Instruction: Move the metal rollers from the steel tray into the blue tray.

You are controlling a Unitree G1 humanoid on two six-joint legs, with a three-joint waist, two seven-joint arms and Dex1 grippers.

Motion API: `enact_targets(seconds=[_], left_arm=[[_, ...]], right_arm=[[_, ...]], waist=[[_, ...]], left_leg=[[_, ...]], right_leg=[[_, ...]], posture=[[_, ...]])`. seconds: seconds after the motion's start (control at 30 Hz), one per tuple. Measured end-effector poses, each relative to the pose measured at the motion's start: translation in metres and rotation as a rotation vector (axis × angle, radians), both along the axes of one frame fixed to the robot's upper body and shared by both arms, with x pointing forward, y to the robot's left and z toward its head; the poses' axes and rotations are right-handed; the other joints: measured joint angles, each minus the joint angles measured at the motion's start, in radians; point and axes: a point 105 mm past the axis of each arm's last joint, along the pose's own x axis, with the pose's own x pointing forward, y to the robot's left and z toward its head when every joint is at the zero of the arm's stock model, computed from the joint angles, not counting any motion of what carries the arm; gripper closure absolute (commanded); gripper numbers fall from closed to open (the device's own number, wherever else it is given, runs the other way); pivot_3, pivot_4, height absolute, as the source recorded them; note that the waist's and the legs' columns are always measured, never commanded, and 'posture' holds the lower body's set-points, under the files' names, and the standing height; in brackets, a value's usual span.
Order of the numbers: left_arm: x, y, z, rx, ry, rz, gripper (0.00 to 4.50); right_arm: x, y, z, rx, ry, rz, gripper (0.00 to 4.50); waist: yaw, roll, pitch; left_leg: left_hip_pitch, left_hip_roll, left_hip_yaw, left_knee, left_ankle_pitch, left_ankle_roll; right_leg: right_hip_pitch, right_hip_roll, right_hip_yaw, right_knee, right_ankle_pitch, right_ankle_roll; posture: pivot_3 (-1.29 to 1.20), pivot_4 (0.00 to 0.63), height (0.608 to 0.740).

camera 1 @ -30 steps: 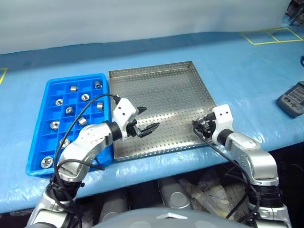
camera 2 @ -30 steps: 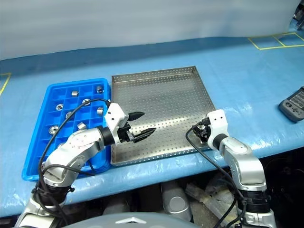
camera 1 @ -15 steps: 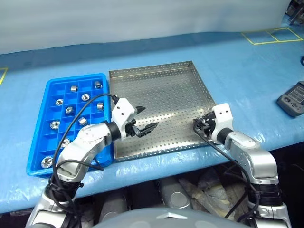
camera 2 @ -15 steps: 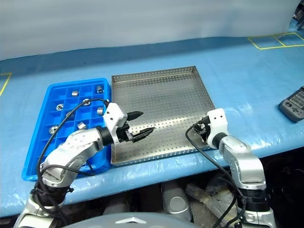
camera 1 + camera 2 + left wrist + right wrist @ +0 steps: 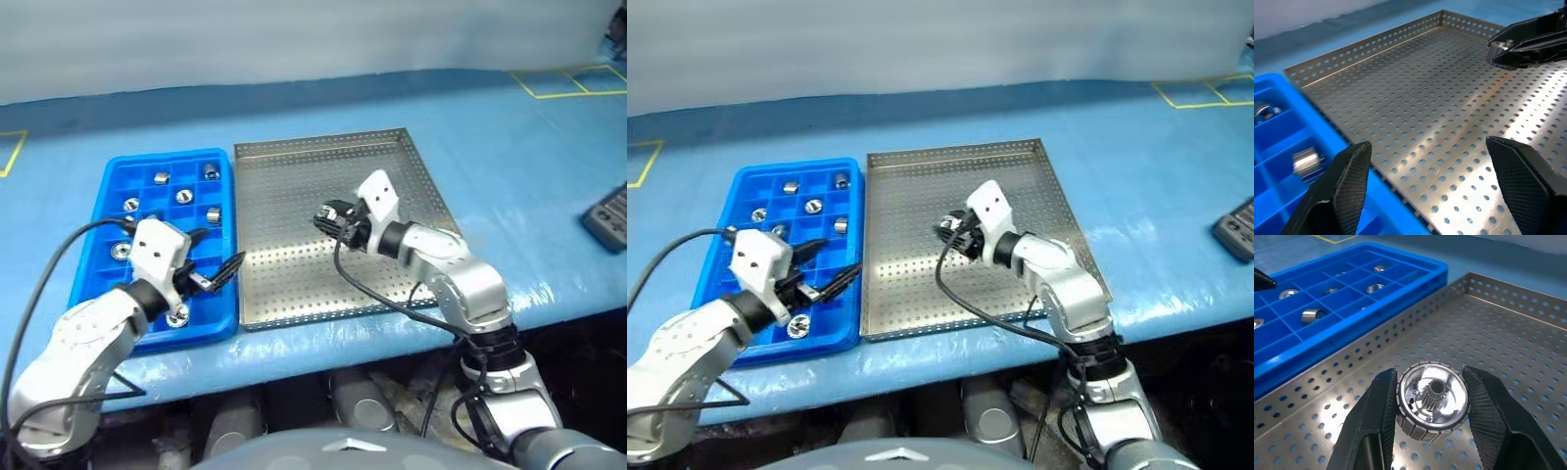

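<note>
Shiny silver short-cylinder metal roller (image 5: 1432, 401) with a dark toothed centre hole sits clamped between the black fingers (image 5: 1378, 416) of the right gripper (image 5: 328, 217), jaws closed on it from both sides. It hangs above the perforated floor of the large square silver-grey steel tray (image 5: 392, 166), around the tray's middle, a bit toward 9 o'clock. No other roller is visible on the steel floor.

At 9 o'clock of the steel tray, touching its rim, lies the bright blue plastic tray (image 5: 108, 196) with a grid of square compartments. Other metal rollers (image 5: 213, 214) sit in its cells, spread from the 12 o'clock end down to the 6 o'clock end; one lies just by the left fingers.

Left gripper (image 5: 217, 259) hovers over the blue tray's 5 o'clock corner, jaws spread wide, holding nothing; fingers (image 5: 1344, 188) point toward the steel tray.

Both trays rest on a pale blue covered surface (image 5: 294, 98). Yellow tape lines (image 5: 568, 78) are at 1 o'clock, and a dark grey handheld device (image 5: 609, 217) lies at 3 o'clock, well apart from the trays.
</note>
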Motion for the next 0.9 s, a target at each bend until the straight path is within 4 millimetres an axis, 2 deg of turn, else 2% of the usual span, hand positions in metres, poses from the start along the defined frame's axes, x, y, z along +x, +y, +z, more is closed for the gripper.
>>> enact_targets(seconds=[0.17,0.37,0.5,0.83,0.9], left_arm=[[-0.02,0.026,0.005,0.059,-0.009,0.14,0.42],[-0.038,0.034,-0.002,0.044,0.025,0.237,0.42],[-0.043,0.033,-0.006,0.024,0.039,0.259,0.42],[-0.04,0.022,-0.007,0.005,0.036,0.238,0.42],[-0.039,0.021,-0.006,0.004,0.03,0.231,0.42]], right_arm=[[-0.01,0.043,0.0,0.011,0.006,0.184,2.78],[-0.023,0.077,-0.003,0.02,0.01,0.329,2.78],[-0.024,0.087,-0.012,0.023,0.045,0.358,2.78],[-0.014,0.089,-0.029,-0.005,0.106,0.333,2.78],[-0.014,0.089,-0.029,-0.004,0.106,0.336,2.04]], waist=[[0.071,0.0,0.0],[0.144,-0.001,0.0],[0.17,-0.001,0.0],[0.173,0.0,0.0],[0.172,0.0,0.0]], left_leg=[[0.0,0.001,0.0,0.0,-0.004,0.0],[-0.001,0.002,-0.005,0.0,-0.005,-0.002],[-0.002,0.002,-0.012,0.001,-0.004,-0.005],[-0.003,0.005,-0.018,0.0,-0.003,-0.011],[-0.003,0.005,-0.018,0.0,-0.003,-0.011]], right_leg=[[-0.001,-0.002,-0.003,-0.001,-0.001,-0.003],[-0.001,-0.004,-0.012,-0.001,-0.004,-0.008],[0.0,-0.004,-0.02,-0.001,-0.007,-0.013],[0.001,-0.001,-0.029,0.001,-0.007,-0.016],[0.001,-0.001,-0.029,0.001,-0.008,-0.016]], posture=[[0.11,0.15,0.74],[0.16,0.15,0.74],[0.17,0.15,0.74],[0.15,0.15,0.74],[0.15,0.15,0.74]])
